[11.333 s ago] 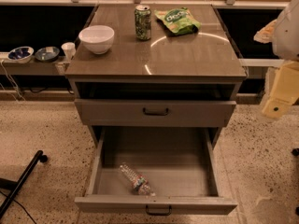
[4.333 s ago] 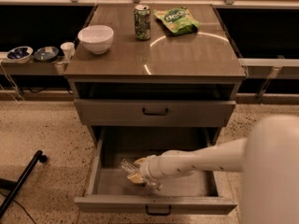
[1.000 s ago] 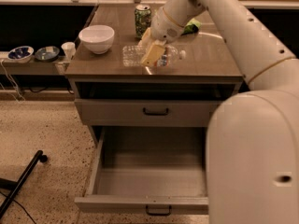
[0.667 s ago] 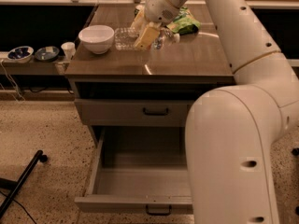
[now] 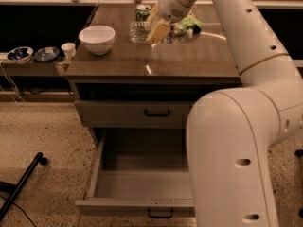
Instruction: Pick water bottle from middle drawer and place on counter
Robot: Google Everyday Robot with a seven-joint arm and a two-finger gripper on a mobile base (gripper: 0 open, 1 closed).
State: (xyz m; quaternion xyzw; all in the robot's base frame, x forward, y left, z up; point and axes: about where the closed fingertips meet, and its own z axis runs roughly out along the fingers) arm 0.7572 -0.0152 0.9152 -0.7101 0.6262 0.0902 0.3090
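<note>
Over the glossy counter surface (image 5: pixel 189 63) at upper centre our gripper (image 5: pixel 158 30) clamps the water bottle (image 5: pixel 137 32), while the middle drawer (image 5: pixel 137 206) below stands open and empty, so we judge only the set-down remains.

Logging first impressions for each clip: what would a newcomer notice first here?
The bulky white robot arm fills the right side, its gripper shut on the small clear plastic water bottle over the glossy grey-brown counter. Below, the wide grey metal middle drawer stands pulled open near the floor.
</note>
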